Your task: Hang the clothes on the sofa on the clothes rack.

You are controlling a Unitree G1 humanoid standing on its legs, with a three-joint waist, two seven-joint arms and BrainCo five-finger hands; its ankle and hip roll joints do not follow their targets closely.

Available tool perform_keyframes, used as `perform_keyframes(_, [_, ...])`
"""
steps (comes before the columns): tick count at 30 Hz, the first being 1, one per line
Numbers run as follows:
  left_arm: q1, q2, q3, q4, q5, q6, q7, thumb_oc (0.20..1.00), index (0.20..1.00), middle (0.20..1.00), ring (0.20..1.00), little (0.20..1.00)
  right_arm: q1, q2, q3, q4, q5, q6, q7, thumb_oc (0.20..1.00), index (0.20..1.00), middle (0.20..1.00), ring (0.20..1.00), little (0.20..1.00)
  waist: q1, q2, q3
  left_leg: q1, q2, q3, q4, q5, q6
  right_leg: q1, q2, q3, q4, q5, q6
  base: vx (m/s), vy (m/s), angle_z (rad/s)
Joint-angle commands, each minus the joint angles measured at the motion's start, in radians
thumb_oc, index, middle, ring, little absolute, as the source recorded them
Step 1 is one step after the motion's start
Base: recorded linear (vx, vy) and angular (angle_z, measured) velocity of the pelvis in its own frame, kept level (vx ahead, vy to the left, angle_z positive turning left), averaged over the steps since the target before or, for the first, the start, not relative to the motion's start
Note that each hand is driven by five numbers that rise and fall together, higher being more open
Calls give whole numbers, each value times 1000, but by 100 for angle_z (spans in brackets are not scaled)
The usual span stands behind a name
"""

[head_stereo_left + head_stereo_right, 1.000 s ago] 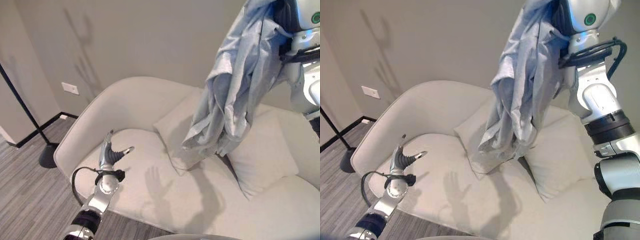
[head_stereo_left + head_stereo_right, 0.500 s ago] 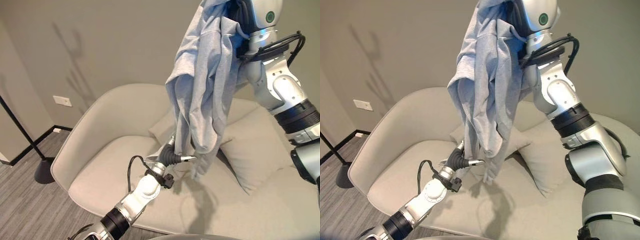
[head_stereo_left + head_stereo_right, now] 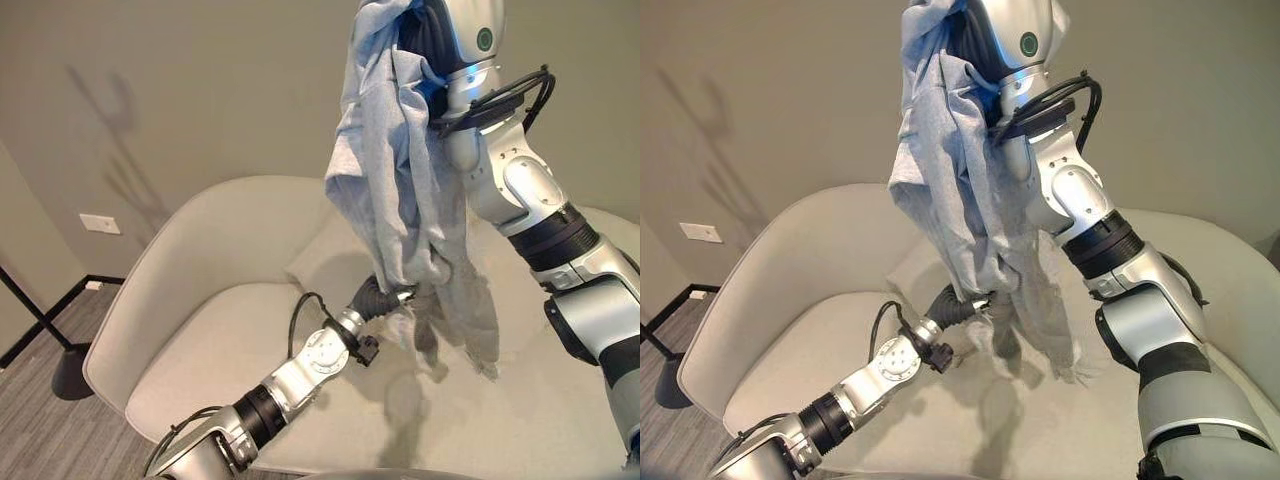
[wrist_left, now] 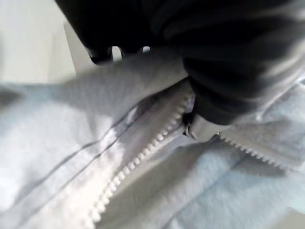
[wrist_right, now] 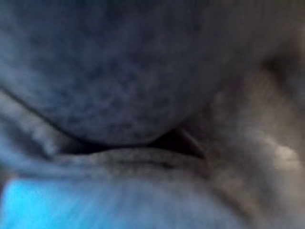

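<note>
- Above the sofa (image 3: 190, 290) we hold the jacket (image 3: 400, 170) up; right hand (image 3: 425, 30) buried in cloth, grip unreadable.
- Left hand (image 3: 383, 298) pinches its lower zipper edge.

jacket (image 3: 400, 190): I see soft, matt grey knit with a white plastic-looking zip (image 4: 143, 152)
sofa (image 3: 200, 300): matt, smooth pale cloth

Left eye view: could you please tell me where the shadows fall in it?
Left eye view: a branching shadow lies on the wall, and a soft one on the sofa below the hanging hoodie. Right eye view: the same two shadows.
</note>
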Motion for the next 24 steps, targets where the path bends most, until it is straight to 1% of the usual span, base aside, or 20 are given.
perform_keyframes(1, [44, -6, 66, -10, 91, -29, 51, 200, 200, 200, 200, 200, -86, -63, -43, -42, -11, 10, -15, 200, 200, 200, 200, 200, 8, 10, -30, 23, 29, -65, -240, 82, 36, -13, -71, 25, 23, 48, 96, -21, 31, -2])
perform_keyframes(2, [64, 10, 96, 0, 142, -24, 76, 200, 200, 200, 200, 200, -52, -98, -65, -59, -14, 8, -17, 200, 200, 200, 200, 200, 9, 10, -28, 22, 23, -61, -240, 85, 38, -13, -74, 29, 18, 60, 98, -21, 31, -2])
perform_keyframes(3, [64, 10, 95, 0, 142, -24, 76, 200, 200, 200, 200, 200, -51, -98, -66, -60, -14, 8, -17, 200, 200, 200, 200, 200, 9, 10, -29, 22, 23, -60, -240, 85, 38, -13, -74, 29, 17, 60, 98, -24, 34, -2])
perform_keyframes(7, [129, 38, 161, 17, 205, -16, 114, 200, 200, 200, 200, 200, 49, -176, -136, -112, -21, 11, -32, 200, 200, 200, 200, 200, 15, 8, -10, 22, 13, -58, -240, 92, 43, -26, -73, 35, 38, 75, 102, -57, 23, -1])
perform_keyframes(9, [179, 57, 224, 26, 193, -7, 137, 200, 200, 200, 200, 200, 105, -198, -169, -137, -18, 6, -31, 200, 200, 200, 200, 200, 32, 25, 22, 16, 22, -35, -240, 104, 45, -50, -75, -46, 113, 53, 86, -133, 53, -8])
perform_keyframes(10, [204, 76, 260, 22, 209, -2, 147, 200, 200, 200, 200, 200, 130, -210, -192, -154, -16, -3, -25, 200, 200, 200, 200, 200, 41, 44, 40, 13, 34, -15, -240, 109, 47, -47, -74, -118, 179, 12, 71, -183, 122, -34])
perform_keyframes(11, [244, 102, 319, 17, 220, 7, 152, 200, 200, 200, 200, 200, 177, -227, -211, -194, -15, -24, -17, 200, 200, 200, 200, 200, 51, 66, 57, -10, 46, 14, -239, 132, 52, -35, -62, -193, 289, -64, 44, -157, 96, -48])
perform_keyframes(12, [248, 105, 319, 13, 221, 9, 151, 200, 200, 200, 200, 200, 184, -226, -217, -200, -17, -24, -14, 200, 200, 200, 200, 200, 50, 60, 55, -14, 42, 13, -239, 136, 51, -43, -67, -193, 297, -66, 41, -179, 89, -45])
perform_keyframes(13, [276, 121, 348, 11, 236, 14, 147, 200, 200, 200, 200, 200, 224, -236, -228, -218, -16, -40, -8, 200, 200, 200, 200, 200, 55, 68, 56, -34, 45, 28, -238, 151, 55, -37, -52, -214, 370, -113, 30, -161, 59, -32])
perform_keyframes(14, [334, 127, 387, 25, 204, 19, 109, 200, 200, 200, 200, 200, 342, -220, -263, -249, 13, -79, 0, 200, 200, 200, 200, 200, 61, 81, 57, -68, 50, 57, -236, 172, 59, -19, -20, -230, 484, -203, 16, -183, 67, -19])
perform_keyframes(15, [365, 131, 391, 23, 158, 22, 71, 200, 200, 200, 200, 200, 402, -206, -282, -261, 29, -92, 8, 200, 200, 200, 200, 200, 66, 80, 52, -89, 48, 73, -235, 179, 60, -13, -11, -230, 519, -232, 13, -135, 38, -20])
perform_keyframes(16, [369, 137, 390, 20, 154, 23, 67, 200, 200, 200, 200, 200, 412, -205, -289, -267, 29, -93, 10, 200, 200, 200, 200, 200, 70, 76, 45, -95, 48, 76, -237, 185, 59, -21, -11, -228, 519, -226, 12, -95, 14, -23])
perform_keyframes(17, [405, 132, 409, 17, 94, 20, 34, 200, 200, 200, 200, 200, 487, -178, -299, -268, 52, -105, 12, 200, 200, 200, 200, 200, 72, 85, 48, -114, 46, 95, -235, 190, 60, -1, -1, -234, 546, -260, 8, -140, -9, -42])
perform_keyframes(18, [474, 112, 443, 0, -29, 22, -29, 200, 200, 200, 200, 200, 647, -135, -340, -272, 91, -128, 35, 200, 200, 200, 200, 200, 82, 83, 46, -149, 39, 120, -231, 209, 55, 29, 22, -226, 550, -286, 4, -138, -8, -41])
perform_keyframes(19, [479, 118, 440, -4, -32, 24, -32, 200, 200, 200, 200, 200, 660, -133, -348, -279, 89, -128, 38, 200, 200, 200, 200, 200, 87, 83, 37, -155, 43, 122, -233, 215, 54, 25, 27, -226, 542, -277, 3, -199, -53, -56])
perform_keyframes(20, [520, 102, 471, -32, -102, 20, -41, 200, 200, 200, 200, 200, 813, -69, -377, -264, 139, -148, 42, 200, 200, 200, 200, 200, 101, 84, 47, -194, 34, 149, -231, 235, 43, 64, 51, -215, 473, -327, -6, -163, -58, -56])
perform_keyframes(21, [552, 92, 485, -42, -115, 35, -61, 200, 200, 200, 200, 200, 900, -41, -400, -270, 158, -156, 51, 200, 200, 200, 200, 200, 109, 79, 37, -216, 27, 158, -233, 240, 35, 104, 59, -223, 393, -386, -18, -152, -61, -66])
perform_keyframes(22, [553, 92, 484, -43, -115, 35, -61, 200, 200, 200, 200, 200, 902, -40, -401, -271, 158, -155, 51, 200, 200, 200, 200, 200, 109, 80, 35, -217, 28, 158, -234, 241, 35, 104, 61, -223, 390, -384, -18, -93, -107, -64])
perform_keyframes(23, [608, 54, 518, -53, -119, 29, -68, 200, 200, 200, 200, 200, 995, -11, -409, -269, 144, -167, 61, 200, 200, 200, 200, 200, 120, 78, 25, -238, 33, 180, -240, 241, 22, 122, 66, -209, 282, -411, -25, -112, -124, -61])
perform_keyframes(24, [618, 48, 518, -59, -129, 25, -61, 200, 200, 200, 200, 200, 1041, 5, -410, -278, 151, -174, 62, 200, 200, 200, 200, 200, 123, 87, 25, -259, 40, 193, -240, 248, 13, 129, 74, -195, 218, -400, -24, -109, -125, -33])
